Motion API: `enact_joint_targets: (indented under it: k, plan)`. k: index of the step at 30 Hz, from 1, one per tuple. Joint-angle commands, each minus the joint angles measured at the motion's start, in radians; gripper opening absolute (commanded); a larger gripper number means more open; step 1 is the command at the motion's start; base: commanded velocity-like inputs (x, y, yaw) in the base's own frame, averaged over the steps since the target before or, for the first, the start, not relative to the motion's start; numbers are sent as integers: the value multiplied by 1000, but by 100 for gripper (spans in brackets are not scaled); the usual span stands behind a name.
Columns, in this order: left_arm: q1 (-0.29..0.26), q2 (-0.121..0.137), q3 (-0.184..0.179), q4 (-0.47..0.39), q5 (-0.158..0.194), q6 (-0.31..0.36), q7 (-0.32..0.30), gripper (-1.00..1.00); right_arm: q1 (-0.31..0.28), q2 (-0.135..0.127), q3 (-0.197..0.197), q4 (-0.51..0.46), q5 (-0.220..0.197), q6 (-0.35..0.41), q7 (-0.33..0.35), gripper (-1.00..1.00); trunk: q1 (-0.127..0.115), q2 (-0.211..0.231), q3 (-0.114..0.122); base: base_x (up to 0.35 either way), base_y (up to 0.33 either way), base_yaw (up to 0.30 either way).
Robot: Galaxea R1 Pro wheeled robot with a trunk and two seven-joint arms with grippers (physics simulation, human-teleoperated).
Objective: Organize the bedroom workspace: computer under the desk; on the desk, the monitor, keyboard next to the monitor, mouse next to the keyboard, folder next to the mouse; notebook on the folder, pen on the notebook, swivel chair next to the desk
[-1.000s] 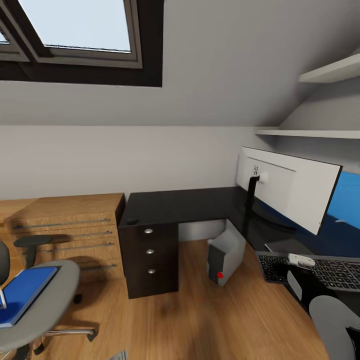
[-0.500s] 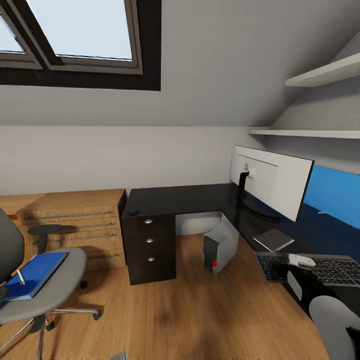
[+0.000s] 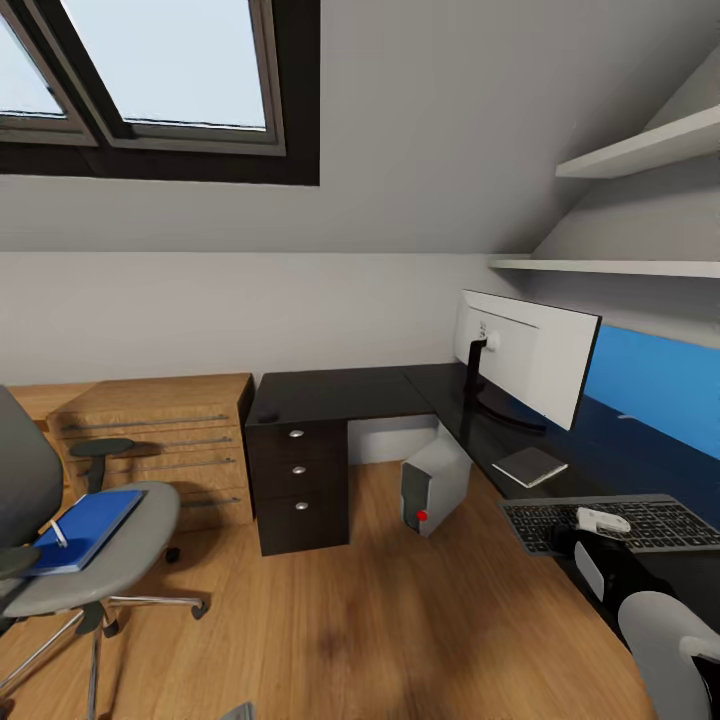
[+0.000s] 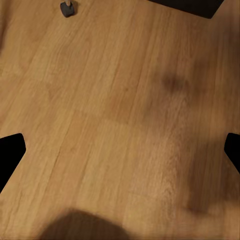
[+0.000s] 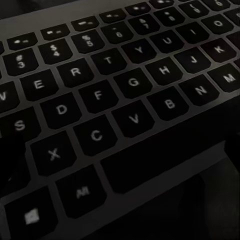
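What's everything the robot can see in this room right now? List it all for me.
Glossy black L-shaped desk: one, black, against the wall.
Black drawer unit: one, silver knobs, under the desk's end.
Wide flat monitor: one, white back, on the desk.
Slim dark-keyed keyboard: one, silver frame, desk's near edge.
Thin grey notebook: one, on the desk between monitor and keyboard.
Silver-grey computer tower: one, red button, on the floor by the desk.
Grey swivel chair: one, apart from the desk.
Bright-blue folder: one, on the chair seat.
Light-wood chest of drawers: one, beside the black drawer unit.
Skylight: one, dark frame, overhead.
White wall shelves: two, above the monitor.
Right arm: black and grey, over the keyboard; jaws unclear.
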Motion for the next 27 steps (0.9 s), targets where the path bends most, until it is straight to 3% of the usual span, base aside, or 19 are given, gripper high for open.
enact_joint_targets:
  k: [1,27]
  plan:
    - [0,-1,-1,-2,3,4,6,100,0,1,-6,0,11,5,1,100,0,0,-1,-2,0,0]
    - [0,-5,-8,61,0,5,13,100,1,24,-9,-70,9,-5,1,100,-100,182,80,0,0,0]
